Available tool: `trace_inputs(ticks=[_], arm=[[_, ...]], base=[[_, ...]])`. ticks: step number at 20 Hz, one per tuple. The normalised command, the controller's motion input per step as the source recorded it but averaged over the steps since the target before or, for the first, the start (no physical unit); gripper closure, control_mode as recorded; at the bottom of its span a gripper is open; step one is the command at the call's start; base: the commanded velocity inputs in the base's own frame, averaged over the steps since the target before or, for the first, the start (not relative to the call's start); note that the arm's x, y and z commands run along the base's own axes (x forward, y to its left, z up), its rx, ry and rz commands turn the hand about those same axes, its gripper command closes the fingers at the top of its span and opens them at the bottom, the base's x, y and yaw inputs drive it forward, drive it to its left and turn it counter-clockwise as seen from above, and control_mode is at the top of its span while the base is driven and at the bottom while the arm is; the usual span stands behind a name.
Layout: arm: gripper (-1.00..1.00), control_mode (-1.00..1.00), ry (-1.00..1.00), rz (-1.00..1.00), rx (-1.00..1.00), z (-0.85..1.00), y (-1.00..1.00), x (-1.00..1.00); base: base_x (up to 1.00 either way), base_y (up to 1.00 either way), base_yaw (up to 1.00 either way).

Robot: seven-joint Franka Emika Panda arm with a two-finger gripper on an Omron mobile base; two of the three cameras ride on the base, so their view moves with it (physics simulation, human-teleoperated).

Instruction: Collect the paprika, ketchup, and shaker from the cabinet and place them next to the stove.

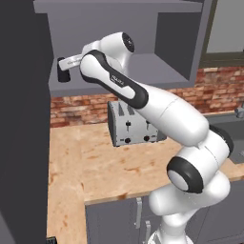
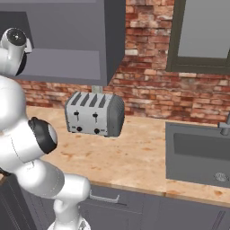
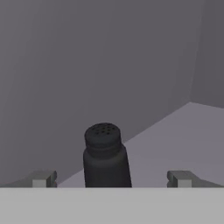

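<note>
The shaker (image 3: 106, 155), a small black cylinder with a perforated top, stands upright on the grey shelf of the cabinet (image 3: 183, 135), close to its left side wall. My gripper (image 3: 112, 178) is open, its two fingertips (image 3: 43, 178) wide apart on either side of the shaker without touching it. In the left base view the arm reaches up and left into the open cabinet (image 1: 164, 71), where the gripper (image 1: 63, 70) shows white at the shelf's left end. The paprika, the ketchup and the stove are out of view.
A silver four-slot toaster (image 1: 131, 125) (image 2: 94, 114) stands on the wooden counter (image 1: 95, 162) under the cabinet (image 2: 67, 40), against a brick wall. A dark panel (image 1: 24, 119) rises at the left. A sink (image 2: 197, 152) is set in the counter at the right.
</note>
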Motion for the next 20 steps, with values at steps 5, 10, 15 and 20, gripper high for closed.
trace_inputs(ticks=[5, 10, 15, 20], arm=[[-1.00, -1.00, 0.00, 0.00, 0.00, -0.10, 0.09, 0.14], [-1.00, -1.00, 0.00, 0.00, 0.00, -0.12, 0.27, 0.07], [-1.00, -1.00, 0.00, 0.00, 0.00, -0.11, 0.28, 0.04], [1.00, -1.00, 0.00, 0.00, 0.00, -0.10, 0.20, 0.04]], base=[[0.00, 0.00, 0.00], [0.00, 0.00, 0.00], [0.00, 0.00, 0.00], [0.00, 0.00, 0.00]])
